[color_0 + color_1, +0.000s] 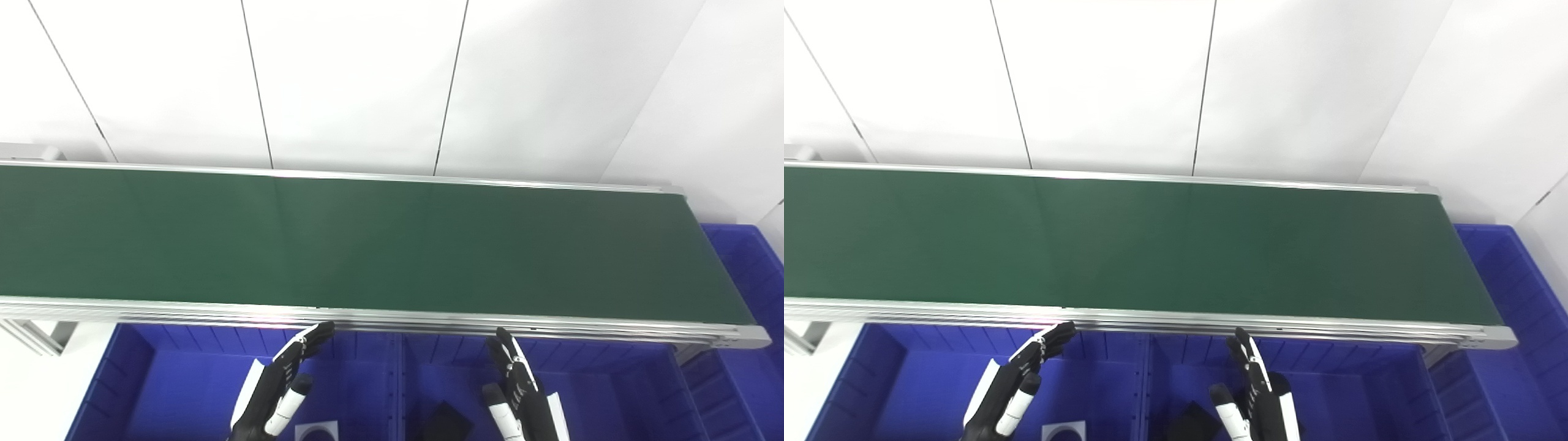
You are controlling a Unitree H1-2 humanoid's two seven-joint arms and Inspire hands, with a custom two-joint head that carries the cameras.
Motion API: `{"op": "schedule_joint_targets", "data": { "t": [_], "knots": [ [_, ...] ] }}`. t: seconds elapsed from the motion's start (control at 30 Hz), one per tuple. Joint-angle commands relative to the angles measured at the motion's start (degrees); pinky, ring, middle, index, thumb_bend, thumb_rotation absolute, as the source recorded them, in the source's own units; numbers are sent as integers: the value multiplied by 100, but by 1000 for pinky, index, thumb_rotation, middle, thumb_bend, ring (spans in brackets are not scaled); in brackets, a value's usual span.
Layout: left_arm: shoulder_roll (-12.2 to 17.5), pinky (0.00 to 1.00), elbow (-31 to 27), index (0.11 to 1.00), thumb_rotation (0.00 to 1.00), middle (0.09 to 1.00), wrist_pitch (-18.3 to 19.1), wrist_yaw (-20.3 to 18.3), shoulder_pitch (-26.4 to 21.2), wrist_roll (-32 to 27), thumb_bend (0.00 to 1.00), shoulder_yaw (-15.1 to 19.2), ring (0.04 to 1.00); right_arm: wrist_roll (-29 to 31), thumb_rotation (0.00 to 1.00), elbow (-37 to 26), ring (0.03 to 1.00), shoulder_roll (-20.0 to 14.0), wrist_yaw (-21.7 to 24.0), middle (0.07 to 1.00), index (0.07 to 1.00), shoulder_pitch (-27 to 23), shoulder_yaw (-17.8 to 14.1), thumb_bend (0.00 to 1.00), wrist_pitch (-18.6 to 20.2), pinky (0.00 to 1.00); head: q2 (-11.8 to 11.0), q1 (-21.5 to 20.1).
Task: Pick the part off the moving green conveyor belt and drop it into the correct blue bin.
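Note:
The green conveyor belt (367, 239) runs across the view and carries no part that I can see. My left hand (278, 386) is open and empty, held over the left blue bin (177, 380), fingers pointing toward the belt's near rail. My right hand (517, 392) is open and empty over the right blue bin (606, 386). A white ring-shaped part (316, 432) lies in the left bin at the bottom edge. A dark flat part (444, 422) lies in the right bin beside my right hand.
A third blue bin (747, 263) stands past the belt's right end. The aluminium near rail (392, 318) of the conveyor runs just beyond my fingertips. A white panelled wall (367, 79) stands behind the belt.

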Motion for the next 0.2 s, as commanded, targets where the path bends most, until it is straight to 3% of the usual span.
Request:
{"op": "schedule_joint_targets", "data": {
  "t": [0.0,0.17],
  "knots": [
    [-19,865,-131,828,1000,847,-244,74,-40,1,757,-17,872,9,808,-172,931,36,-11,917,958,1,-14,638,-220,954,3,5],
    [-42,855,-87,830,978,851,-243,59,-68,-49,753,-5,867,-249,789,-178,931,-88,41,934,972,-52,26,653,-139,931,28,8]
  ]
}}
